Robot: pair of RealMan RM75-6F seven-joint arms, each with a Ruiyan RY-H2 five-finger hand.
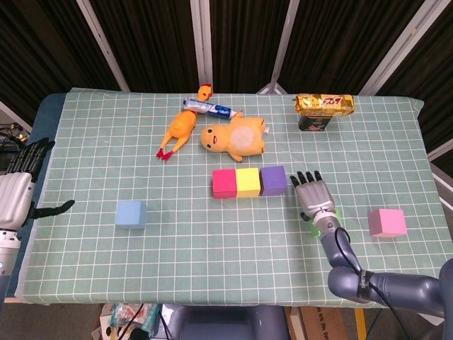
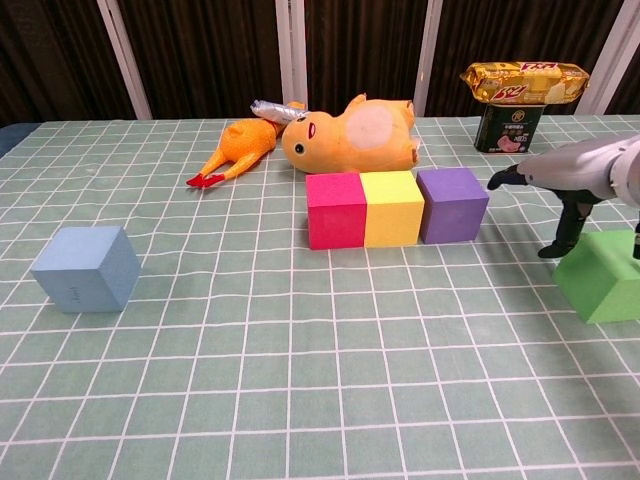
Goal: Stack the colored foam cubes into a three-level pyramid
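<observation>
The robot's right hand (image 1: 314, 197) hovers over the green foam cube (image 2: 603, 275) near the right side of the table, fingers spread and extended, thumb pointing down beside the cube's left face. The chest view shows a finger (image 2: 507, 177) reaching toward the purple cube while the thumb hangs just off the green cube; whether anything actually touches the cube cannot be told, and the hand grips nothing. From the head view, only slivers of green show from under the hand.

Just left of the hand, three cubes stand in a tight row, faces touching: magenta cube (image 1: 225, 183), yellow cube (image 1: 248, 181) and purple cube (image 1: 273, 180). A pink cube (image 1: 387, 222) sits alone well to the right, and a light blue cube (image 1: 131, 214) alone well to the left, all on the green checked tablecloth (image 1: 212, 248).

At the far left edge, the left hand (image 1: 17, 188) hangs off the table with fingers apart, holding nothing.

Behind the row lie a yellow plush animal (image 1: 234, 138) on its side, a rubber chicken (image 1: 181, 129) and a toothpaste tube (image 1: 209, 108). At the rear right, a gold snack packet (image 1: 324, 103) rests atop a dark green can (image 2: 509, 127).
</observation>
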